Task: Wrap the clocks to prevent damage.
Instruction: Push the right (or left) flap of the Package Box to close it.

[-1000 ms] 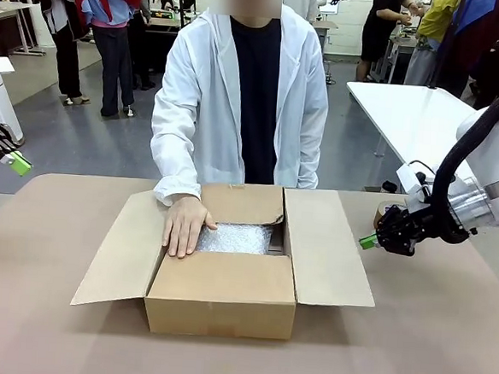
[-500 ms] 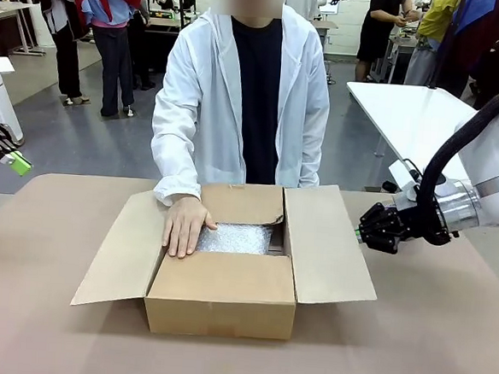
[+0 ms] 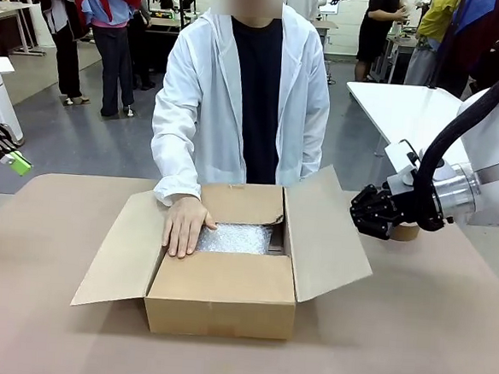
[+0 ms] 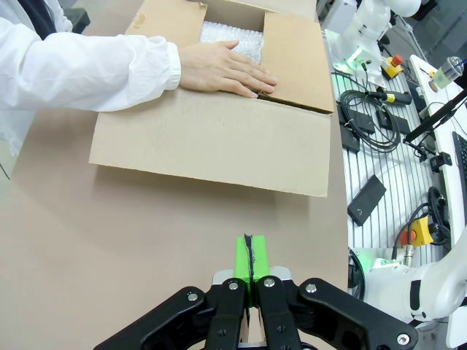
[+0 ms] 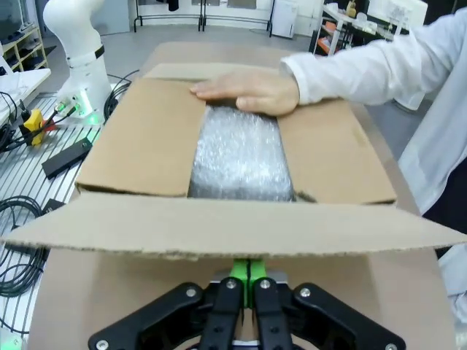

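Note:
The clocks show as a bundle of white bubble wrap point(image 3: 234, 237) lying inside the open brown carton point(image 3: 221, 301); the same bundle point(image 5: 239, 157) appears in the right wrist view and its top point(image 4: 232, 36) in the left wrist view. A person's hand point(image 3: 185, 225) rests flat on the carton's folded-in flaps at their left end. My right gripper point(image 3: 357, 214) is shut, its tip against the outside of the right flap point(image 3: 325, 239), which is tilted up. In the right wrist view the shut fingers point(image 5: 248, 271) sit just under that flap's edge point(image 5: 233, 230). My left gripper point(image 3: 16, 164) hangs shut at the far left, away from the carton.
A brown tape roll point(image 3: 405, 233) stands on the table behind my right gripper. The person in a white coat point(image 3: 239, 92) stands at the far side. The carton's left flap point(image 4: 211, 142) lies spread outward. Bare brown tabletop point(image 3: 410, 335) surrounds the carton.
My right gripper has moved left to the carton and the right flap has risen from lying flat to a tilt. The hand and my left gripper have stayed put.

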